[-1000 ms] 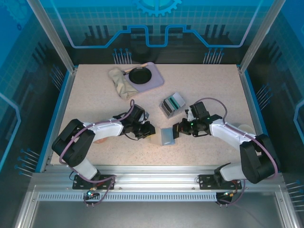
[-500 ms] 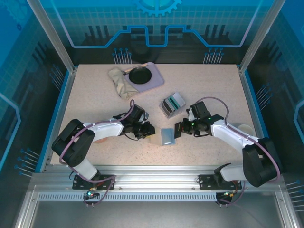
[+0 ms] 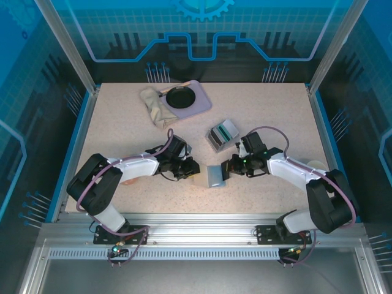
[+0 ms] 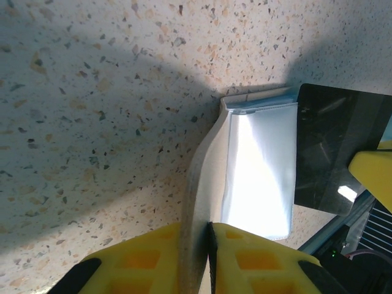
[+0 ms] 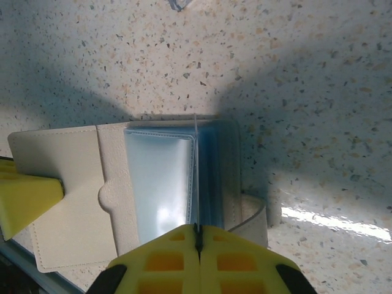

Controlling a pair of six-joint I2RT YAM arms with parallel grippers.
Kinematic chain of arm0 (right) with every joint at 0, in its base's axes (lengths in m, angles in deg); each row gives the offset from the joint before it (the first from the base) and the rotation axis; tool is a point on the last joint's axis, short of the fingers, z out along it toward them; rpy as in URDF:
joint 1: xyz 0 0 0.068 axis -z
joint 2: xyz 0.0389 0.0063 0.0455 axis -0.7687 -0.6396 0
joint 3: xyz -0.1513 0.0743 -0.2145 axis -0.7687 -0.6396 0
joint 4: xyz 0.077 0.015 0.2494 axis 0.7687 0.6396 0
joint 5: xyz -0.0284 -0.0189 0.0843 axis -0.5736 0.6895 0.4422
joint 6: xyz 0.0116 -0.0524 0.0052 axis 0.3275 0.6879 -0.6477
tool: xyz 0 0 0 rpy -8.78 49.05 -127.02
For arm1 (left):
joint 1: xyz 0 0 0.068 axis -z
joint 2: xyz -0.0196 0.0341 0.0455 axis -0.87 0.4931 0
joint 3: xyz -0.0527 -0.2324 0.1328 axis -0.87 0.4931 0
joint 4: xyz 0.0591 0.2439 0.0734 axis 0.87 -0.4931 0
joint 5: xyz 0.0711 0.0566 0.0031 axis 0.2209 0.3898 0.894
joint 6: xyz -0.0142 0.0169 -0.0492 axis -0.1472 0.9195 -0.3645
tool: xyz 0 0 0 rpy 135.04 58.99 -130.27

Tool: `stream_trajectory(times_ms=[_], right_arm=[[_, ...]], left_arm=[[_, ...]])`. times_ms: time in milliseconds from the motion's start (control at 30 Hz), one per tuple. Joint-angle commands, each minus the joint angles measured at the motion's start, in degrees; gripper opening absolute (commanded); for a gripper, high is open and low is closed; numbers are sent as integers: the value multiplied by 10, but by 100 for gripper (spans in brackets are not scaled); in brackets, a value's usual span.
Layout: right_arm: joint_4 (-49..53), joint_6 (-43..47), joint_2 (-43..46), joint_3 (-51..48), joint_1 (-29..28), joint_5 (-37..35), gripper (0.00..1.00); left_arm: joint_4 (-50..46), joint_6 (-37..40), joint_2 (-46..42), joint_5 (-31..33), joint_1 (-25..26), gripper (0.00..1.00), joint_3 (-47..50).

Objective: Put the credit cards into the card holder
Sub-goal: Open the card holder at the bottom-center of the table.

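The card holder [image 3: 214, 176] lies open on the speckled table between my two grippers. The left gripper [image 3: 191, 169] is shut on its pale outer flap [image 4: 202, 171], which stands on edge between the yellow fingers [image 4: 263, 260]. A clear sleeve [image 4: 260, 171] shines beside the flap. My right gripper [image 5: 197, 229] is shut on one of the credit cards, seen edge-on [image 5: 196, 177] over the clear sleeves [image 5: 159, 177] of the card holder [image 5: 67, 202]. In the left wrist view that credit card [image 4: 340, 147] looks dark and glossy, touching the sleeve's right side.
A small grey tray of upright cards [image 3: 222, 135] stands just behind the right gripper [image 3: 225, 166]. A lilac tray with a black dish [image 3: 184, 98] and a crumpled beige cloth [image 3: 154, 105] sit at the back left.
The right gripper has shifted slightly left with its card, closer onto the card holder. The left gripper keeps its hold on the flap.
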Motion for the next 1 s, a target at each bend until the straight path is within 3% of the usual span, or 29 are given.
stream_trajectory(times_ms=[0,233,433,533,667,800,967], right_arm=[[-5,0,14,1,-11,15,1],[-67,-35,-2,4,-19,85,1],[-87,-45,-46,20,-50,81,1],[-103,-53,-59,9,-53,72,2],[-109,-55,-78,5,-53,71,1],[-111,-54,-93,3,-52,67,1],[-117,-54,-105,5,-53,76,1]], left_arm=[[-5,12,0,10,-3,19,15],[62,-26,21,-4,1,19,35],[116,-65,22,2,6,24,54],[133,-81,2,19,7,31,72],[143,-93,-28,37,7,50,92],[146,-105,-54,58,6,62,109],[153,-102,-65,59,7,68,115]])
